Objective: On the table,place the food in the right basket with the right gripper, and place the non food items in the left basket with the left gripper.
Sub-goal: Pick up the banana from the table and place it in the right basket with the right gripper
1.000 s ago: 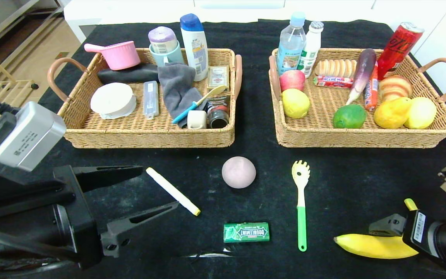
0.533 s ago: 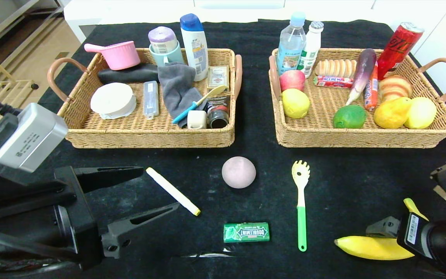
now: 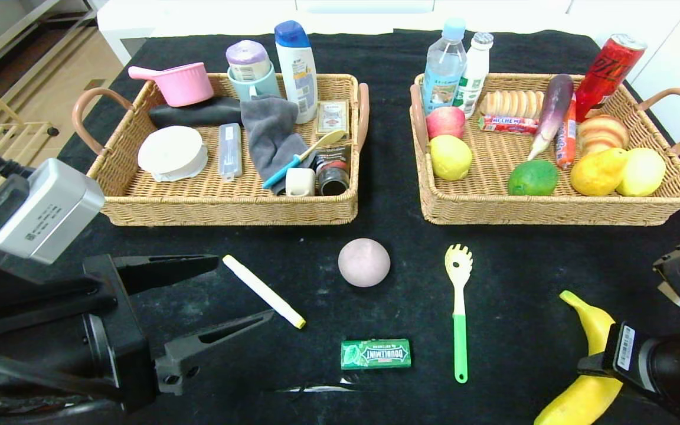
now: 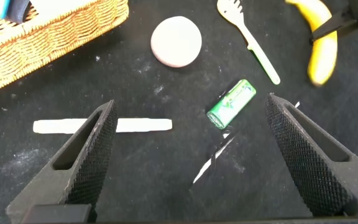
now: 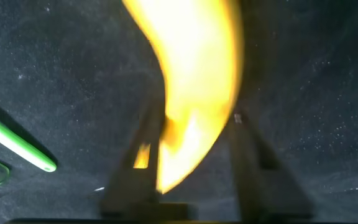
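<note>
I am on the food step. My right jaws are clenched around the middle of the banana (image 3: 589,354), near the front right corner of the bench (image 3: 529,283). The banana still lies on the bench, I think. Its long way runs from front to back, with the stem end pointing toward the right basket (image 3: 552,209) and the other end toward me. Next I think I must let go of it here on the bench. My left jaws (image 3: 231,292) hang released near the white marker (image 3: 263,291).
</note>
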Controlling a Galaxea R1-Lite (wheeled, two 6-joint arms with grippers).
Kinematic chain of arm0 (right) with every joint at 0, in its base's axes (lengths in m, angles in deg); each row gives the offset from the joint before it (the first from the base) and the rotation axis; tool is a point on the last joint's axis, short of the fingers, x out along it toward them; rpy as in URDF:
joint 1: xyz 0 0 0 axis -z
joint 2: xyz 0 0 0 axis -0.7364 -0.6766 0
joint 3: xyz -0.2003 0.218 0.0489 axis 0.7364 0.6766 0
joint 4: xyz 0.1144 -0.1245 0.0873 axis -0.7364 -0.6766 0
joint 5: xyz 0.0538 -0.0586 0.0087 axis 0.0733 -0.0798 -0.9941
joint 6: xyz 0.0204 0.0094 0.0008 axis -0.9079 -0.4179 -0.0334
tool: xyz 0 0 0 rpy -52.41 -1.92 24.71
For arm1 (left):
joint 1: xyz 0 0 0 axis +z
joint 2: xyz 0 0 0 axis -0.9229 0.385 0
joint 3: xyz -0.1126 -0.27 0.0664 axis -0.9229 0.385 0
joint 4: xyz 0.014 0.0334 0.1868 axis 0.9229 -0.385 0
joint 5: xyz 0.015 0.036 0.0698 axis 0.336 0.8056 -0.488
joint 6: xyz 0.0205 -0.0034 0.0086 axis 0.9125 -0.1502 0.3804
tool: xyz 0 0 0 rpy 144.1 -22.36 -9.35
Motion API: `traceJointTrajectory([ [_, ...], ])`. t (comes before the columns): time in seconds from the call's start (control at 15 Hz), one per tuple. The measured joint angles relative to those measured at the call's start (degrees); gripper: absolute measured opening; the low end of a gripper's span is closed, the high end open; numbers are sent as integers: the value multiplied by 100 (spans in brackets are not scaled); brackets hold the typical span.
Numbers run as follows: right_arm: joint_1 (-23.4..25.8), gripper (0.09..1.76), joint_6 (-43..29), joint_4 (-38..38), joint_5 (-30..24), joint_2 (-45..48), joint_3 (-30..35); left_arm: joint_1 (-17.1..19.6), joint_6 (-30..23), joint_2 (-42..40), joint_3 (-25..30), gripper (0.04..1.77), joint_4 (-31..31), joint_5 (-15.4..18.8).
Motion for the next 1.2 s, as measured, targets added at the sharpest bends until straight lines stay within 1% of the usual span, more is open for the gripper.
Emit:
traceJointTrajectory([
  [0.8, -4, 66, 46, -9, -5, -60, 6, -79, 33, -9, 52, 172, 10, -9],
  [1.2, -119, 66, 300, -210, -28, 311, -199, -77, 35, 0, 52, 172, 18, -9],
])
